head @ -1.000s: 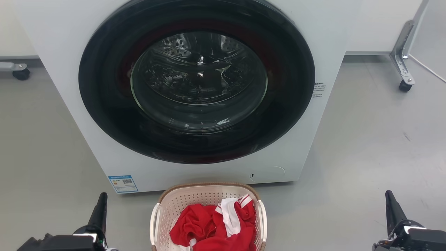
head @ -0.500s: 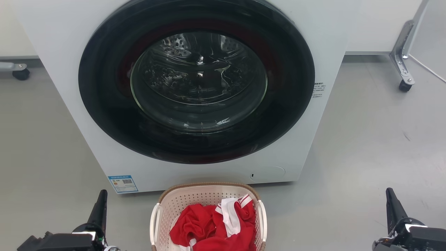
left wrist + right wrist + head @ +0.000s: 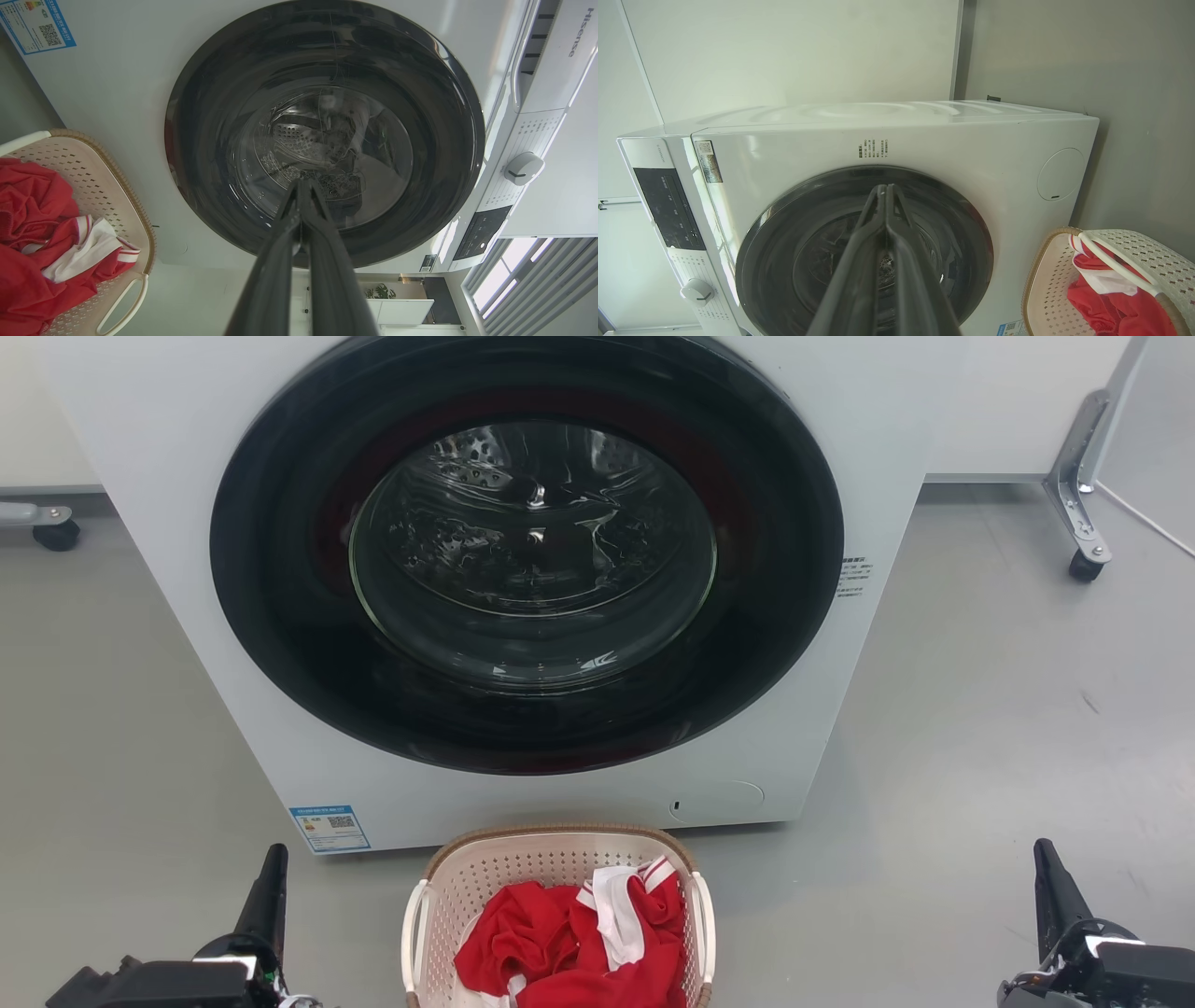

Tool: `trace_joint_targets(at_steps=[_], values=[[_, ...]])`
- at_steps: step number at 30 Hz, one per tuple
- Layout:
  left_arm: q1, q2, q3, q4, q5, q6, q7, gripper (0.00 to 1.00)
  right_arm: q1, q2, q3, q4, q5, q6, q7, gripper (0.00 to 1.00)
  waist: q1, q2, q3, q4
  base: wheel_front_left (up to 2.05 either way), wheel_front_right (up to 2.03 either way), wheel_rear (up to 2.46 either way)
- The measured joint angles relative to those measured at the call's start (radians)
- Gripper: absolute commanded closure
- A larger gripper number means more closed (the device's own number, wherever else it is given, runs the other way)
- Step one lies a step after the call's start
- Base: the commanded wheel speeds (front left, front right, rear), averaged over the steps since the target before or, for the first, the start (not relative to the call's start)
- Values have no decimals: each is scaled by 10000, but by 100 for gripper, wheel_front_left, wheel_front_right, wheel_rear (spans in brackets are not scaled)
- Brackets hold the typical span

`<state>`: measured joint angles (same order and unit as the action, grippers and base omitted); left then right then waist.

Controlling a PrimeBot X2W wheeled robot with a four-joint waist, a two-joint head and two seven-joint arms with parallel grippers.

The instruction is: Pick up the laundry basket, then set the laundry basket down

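Jaws together on left gripper (image 3: 274,859) and right gripper (image 3: 1043,851), both apart from the laundry basket (image 3: 523,877) at 6 o'clock before the washer (image 3: 896,476); lifting one handle (image 3: 409,933) alone could tip it.

Bright, even light; reflections on door glass (image 3: 532,551); wrist views bowed at edges (daylight through window (image 3: 488,287)).

The laundry basket (image 3: 546,870), of cream perforated plastic with a brown woven rim and white side handles, stands upright on the floor (image 3: 980,756) just in front of the washing machine (image 3: 527,569), holding red-and-white cloth (image 3: 560,943).
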<state>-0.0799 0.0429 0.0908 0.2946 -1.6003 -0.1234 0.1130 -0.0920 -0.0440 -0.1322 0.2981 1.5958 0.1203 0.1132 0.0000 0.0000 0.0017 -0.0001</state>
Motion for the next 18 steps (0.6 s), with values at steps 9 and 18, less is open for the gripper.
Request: trace_joint_targets(at_steps=[9, 18], values=[[0, 0, 0, 2, -2, 0, 0, 100, 0, 2, 0, 2, 0, 0, 0, 100, 0, 0, 0, 0, 0, 0, 0], [0, 0, 0, 4, -2, 0, 0, 100, 0, 2, 0, 2, 0, 0, 0, 100, 0, 0, 0, 0, 0, 0, 0]])
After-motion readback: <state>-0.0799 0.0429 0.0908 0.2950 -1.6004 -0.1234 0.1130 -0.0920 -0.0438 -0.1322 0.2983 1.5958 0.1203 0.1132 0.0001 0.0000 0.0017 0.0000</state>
